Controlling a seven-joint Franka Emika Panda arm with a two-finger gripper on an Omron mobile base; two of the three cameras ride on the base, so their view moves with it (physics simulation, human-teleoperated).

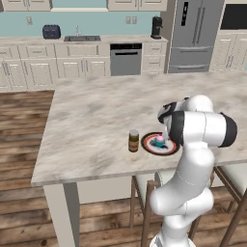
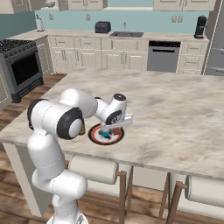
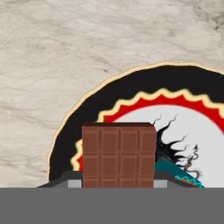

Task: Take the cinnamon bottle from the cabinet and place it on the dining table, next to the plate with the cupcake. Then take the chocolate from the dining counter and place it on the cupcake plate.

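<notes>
Chocolate (image 3: 118, 155) sits clenched in my tool (image 3: 118, 183), poised over the red-rimmed plate (image 1: 149, 147) beside the cupcake (image 1: 159, 141); the cinnamon bottle (image 1: 133, 141) already stands on the tabletop (image 1: 96, 120) alongside. My next move, I judge: lower and release onto the plate, clear of the cupcake.

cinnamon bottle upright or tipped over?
Upright. In the left base view the cinnamon bottle stands on its base on the dining table, lid on top, just left of the plate.

The white arm folds forward at the elbow with its wrist pointed down, and the gripper (image 3: 118, 183) hangs low, its jaws clamped on the chocolate (image 3: 118, 155).
</notes>
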